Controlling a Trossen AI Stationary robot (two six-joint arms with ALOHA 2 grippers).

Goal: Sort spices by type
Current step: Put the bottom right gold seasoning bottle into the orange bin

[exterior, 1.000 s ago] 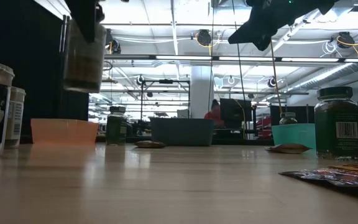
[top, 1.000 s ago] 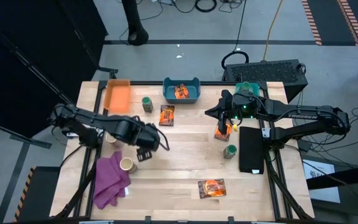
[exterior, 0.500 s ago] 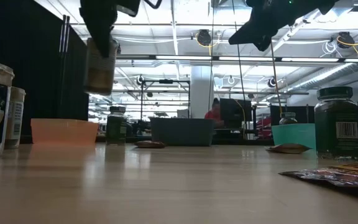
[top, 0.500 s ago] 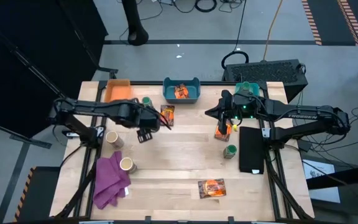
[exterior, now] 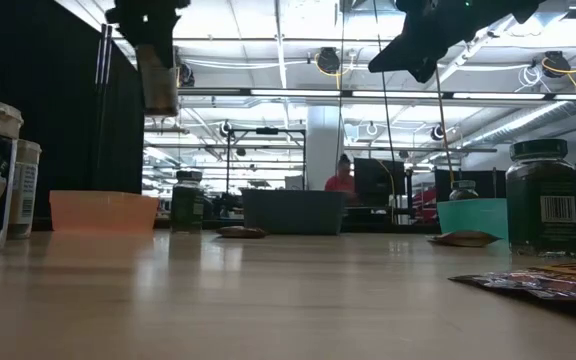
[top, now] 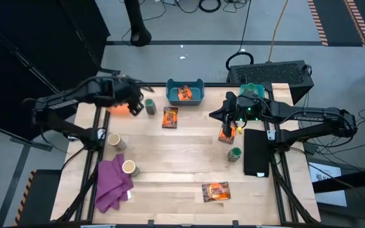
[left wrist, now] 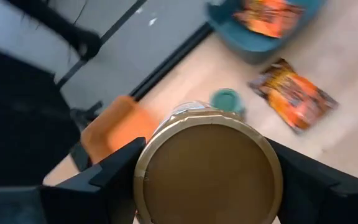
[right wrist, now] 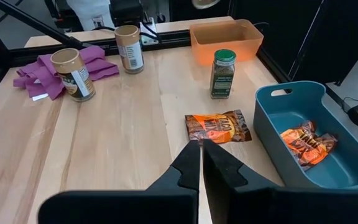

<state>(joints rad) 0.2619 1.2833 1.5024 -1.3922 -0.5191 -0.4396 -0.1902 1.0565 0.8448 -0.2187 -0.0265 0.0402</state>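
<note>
Left end effector [top: 132,104] carrying a tan spice jar [left wrist: 208,165] over the orange bin [top: 118,98].
Its fingers are clamping the jar, long axis tilted. The blue bin [top: 185,92] beside the orange bin is holding an orange packet [top: 184,93]. Farther along, the right end effector [top: 230,119] is hovering, fingers pressed together and empty, above another packet [top: 226,134] on the tabletop [top: 182,164].

Table centre [top: 189,149] free; green jar [top: 149,106] beside orange bin [top: 115,107].
</note>
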